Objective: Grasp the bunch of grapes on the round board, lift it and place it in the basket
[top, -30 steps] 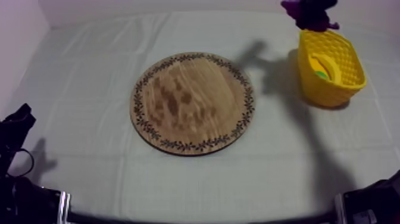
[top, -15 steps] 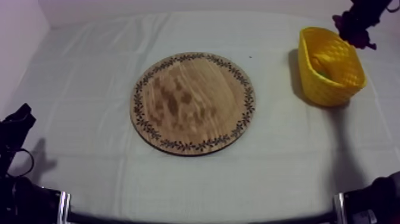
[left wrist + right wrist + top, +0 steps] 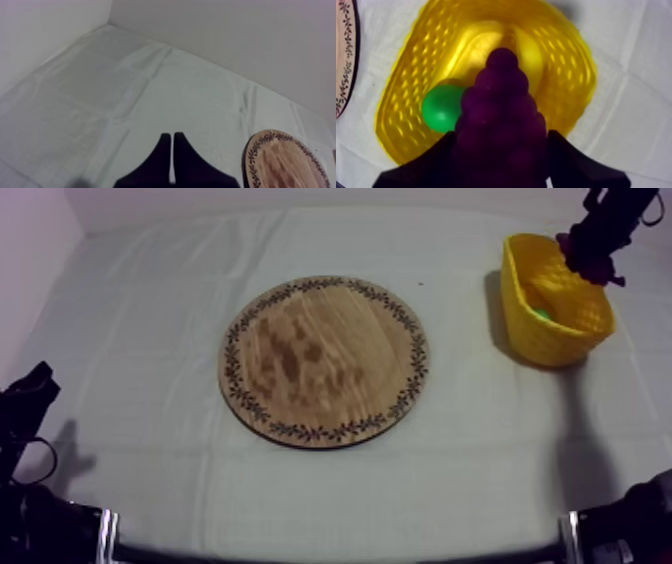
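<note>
The grey-white cloth of the worktop (image 3: 150,338) spread under everything, with the round wooden board (image 3: 325,360) and its patterned rim lying flat near the middle. Well apart from the board, at the right arm's side of the worktop, stood the yellow basket (image 3: 545,338), its latticed wall upright and its mouth open upward. The bunch of grapes (image 3: 592,260) was off the board and hung over the basket; in the right wrist view the dark purple cluster (image 3: 501,90) sat above the basket's inside, its tip toward the far wall. The right pincer (image 3: 502,150) was clamped round the grapes, one black finger at either flank of the bunch. The left pincer (image 3: 172,145) rested low at its own side, well away from the board, its two fingers pressed together in a narrow wedge with nothing between them. A small green toy fruit (image 3: 441,107) lay inside the basket, beside the hanging grapes.
</note>
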You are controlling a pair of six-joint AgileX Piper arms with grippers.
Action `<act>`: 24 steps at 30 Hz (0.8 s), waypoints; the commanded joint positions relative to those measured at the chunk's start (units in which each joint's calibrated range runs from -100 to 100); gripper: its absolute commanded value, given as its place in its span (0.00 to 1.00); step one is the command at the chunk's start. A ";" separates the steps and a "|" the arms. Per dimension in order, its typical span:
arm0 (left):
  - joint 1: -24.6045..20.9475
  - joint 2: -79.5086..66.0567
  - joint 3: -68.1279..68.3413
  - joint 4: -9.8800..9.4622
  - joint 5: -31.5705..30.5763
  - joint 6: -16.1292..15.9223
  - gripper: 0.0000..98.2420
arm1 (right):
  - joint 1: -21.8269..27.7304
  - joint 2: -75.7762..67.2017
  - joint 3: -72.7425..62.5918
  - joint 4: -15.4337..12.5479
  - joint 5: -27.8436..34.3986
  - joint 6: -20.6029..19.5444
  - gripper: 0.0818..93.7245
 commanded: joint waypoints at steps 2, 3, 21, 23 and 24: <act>-0.01 0.03 0.04 0.01 0.03 0.00 0.00 | -0.12 3.58 -0.21 -0.43 -0.21 -0.12 0.46; -0.01 0.03 0.04 0.01 0.03 0.00 0.00 | -0.17 4.62 -0.23 -0.56 -0.31 -0.13 0.47; -0.01 0.03 0.04 0.01 0.03 0.00 0.00 | -0.65 11.80 -1.63 -1.11 -1.76 0.27 0.80; -0.01 0.03 0.04 0.01 0.03 0.00 0.00 | -0.42 10.61 -1.27 -1.47 -1.69 0.42 0.76; -0.01 0.03 0.04 0.01 0.03 0.00 0.00 | -0.31 9.85 -1.01 -1.61 -1.66 0.48 0.73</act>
